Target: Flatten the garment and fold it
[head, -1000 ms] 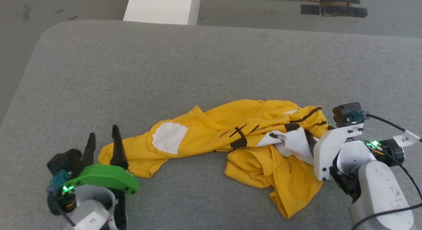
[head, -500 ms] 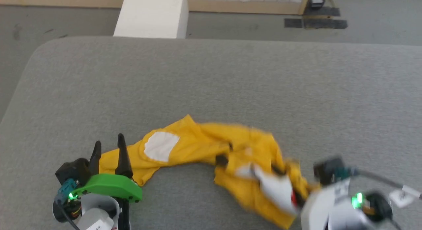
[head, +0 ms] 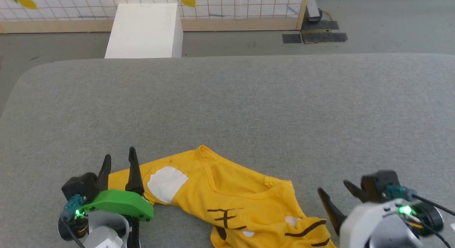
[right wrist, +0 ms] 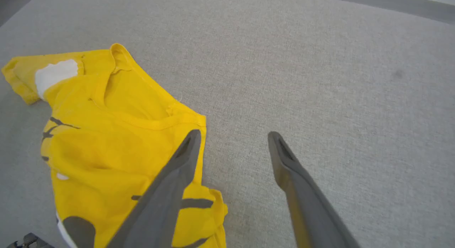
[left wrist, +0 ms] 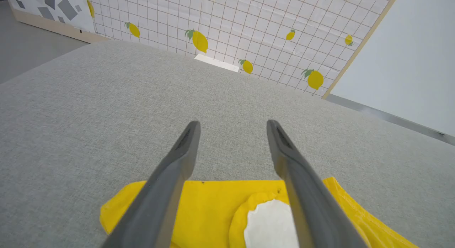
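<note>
The left tool (head: 119, 154) has its two dark fingers spread apart with nothing between them. In the left wrist view, the left tool (left wrist: 233, 124) has its tips over bare grey cloth and its shafts crossing the yellow sleeve end of the garment (left wrist: 213, 205). Whether they touch it cannot be told. The right tool (head: 333, 187) is also spread wide and empty. In the right wrist view, one finger of the right tool (right wrist: 234, 133) lies over the shirt's edge and the other over bare surface.

The garment (head: 231, 201) lies crumpled on the near part of the bench (head: 227, 98) between the two tools, its white patch (head: 166, 183) near the left tool and its black stripes (head: 227, 217) towards the right.

The bench is covered in grey woven fabric and has rounded corners. A white tag (head: 101, 237) on the left arm carries marks too small to read.

Beyond the bench a white block (head: 144, 31) stands on the grey floor (head: 391, 24). Behind it is a gridded white backdrop (head: 227, 2) printed with lemons and set in a pale wooden frame (head: 53, 26). Dark patches of tape (head: 314, 37) lie at its right end.
</note>
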